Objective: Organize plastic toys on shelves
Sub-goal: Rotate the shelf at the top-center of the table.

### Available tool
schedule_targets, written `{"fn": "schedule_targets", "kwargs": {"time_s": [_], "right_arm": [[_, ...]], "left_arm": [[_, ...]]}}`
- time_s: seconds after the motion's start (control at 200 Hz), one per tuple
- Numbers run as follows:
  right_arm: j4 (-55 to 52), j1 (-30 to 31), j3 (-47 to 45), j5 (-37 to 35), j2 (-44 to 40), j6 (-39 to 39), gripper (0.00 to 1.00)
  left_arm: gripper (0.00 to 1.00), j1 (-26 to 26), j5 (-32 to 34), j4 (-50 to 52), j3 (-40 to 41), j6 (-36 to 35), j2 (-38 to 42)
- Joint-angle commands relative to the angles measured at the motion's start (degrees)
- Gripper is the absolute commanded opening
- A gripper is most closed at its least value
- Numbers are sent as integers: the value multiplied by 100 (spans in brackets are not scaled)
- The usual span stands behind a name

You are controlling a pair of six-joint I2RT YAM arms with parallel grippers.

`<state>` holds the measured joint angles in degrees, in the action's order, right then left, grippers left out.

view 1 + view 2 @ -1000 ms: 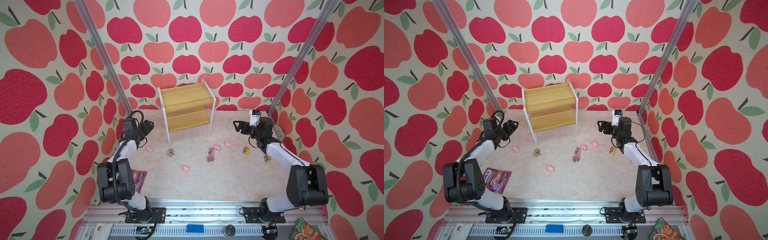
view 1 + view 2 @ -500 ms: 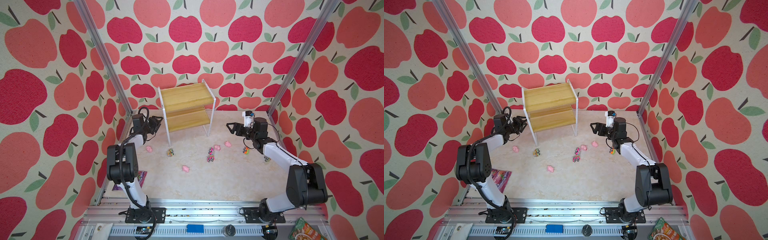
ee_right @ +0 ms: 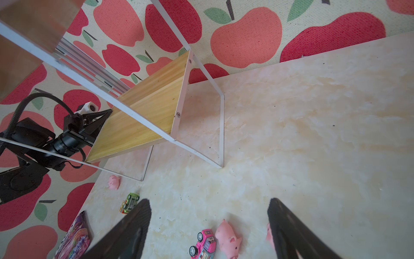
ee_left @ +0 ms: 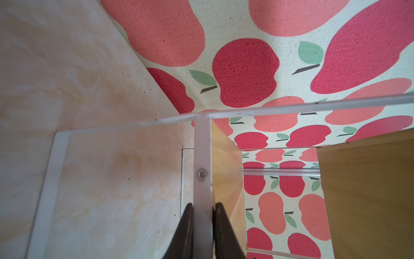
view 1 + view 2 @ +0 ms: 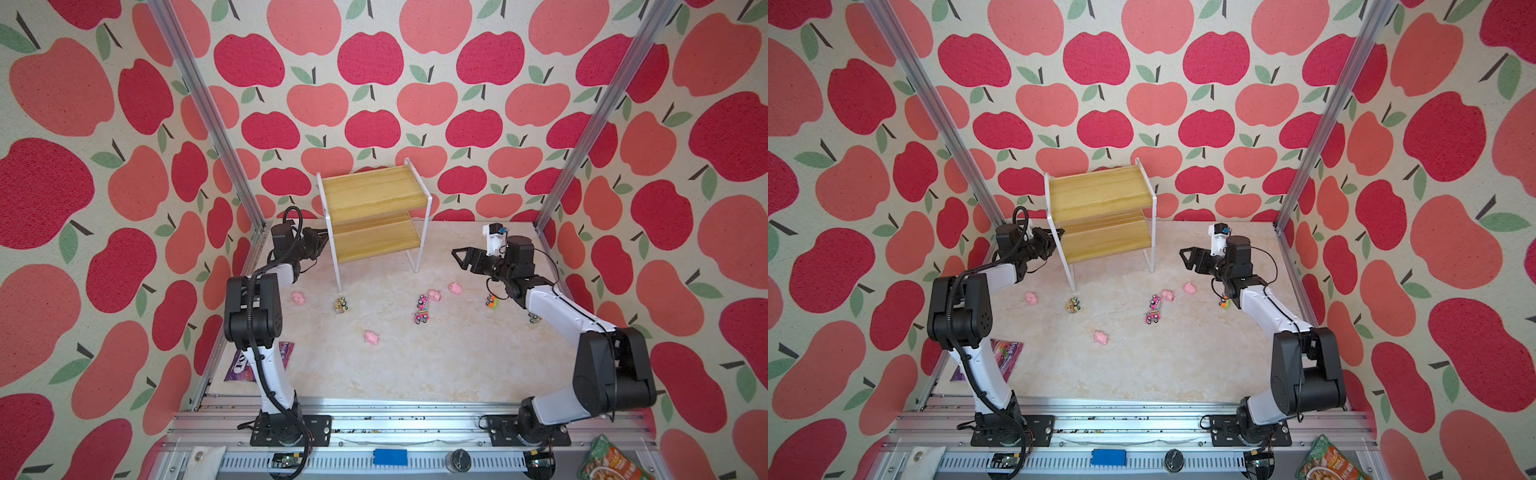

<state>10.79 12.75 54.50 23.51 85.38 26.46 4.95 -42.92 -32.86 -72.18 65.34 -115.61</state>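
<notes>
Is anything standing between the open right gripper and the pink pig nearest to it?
Nothing visible does. The right gripper hangs open above the table, with only bare surface between it and that pig. The second pig and the pink truck lie farther off.

Both top views look down from high at the front; each wrist camera, close in, faces the shelves (image 4: 202,157).
</notes>
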Motion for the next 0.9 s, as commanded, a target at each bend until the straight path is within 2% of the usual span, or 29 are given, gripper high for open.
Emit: {"fn": "schedule_targets", "kwargs": {"time_s": [0.0,0.335,0.695,0.775,0.896], "right_arm": [[-107,52,-121,35,-171,-114,85],[-112,123,-217,-61,-268,-227,85],[-201,205,-261,-218,-280,-396,86],[-276,251,-264,-334,-310,-519,86],[-323,321,-381,-525,-363,-721,87]], "left_arm": [[11,-117,-295,-597,-379,63,-263],[6,-375,-637,-1099,-1100,295,-962],[4,-662,-516,-1318,-1378,442,-1332],[9,-598,-485,-1290,-1334,440,-1286],[25,-392,-497,-1156,-1193,291,-1104]]}}
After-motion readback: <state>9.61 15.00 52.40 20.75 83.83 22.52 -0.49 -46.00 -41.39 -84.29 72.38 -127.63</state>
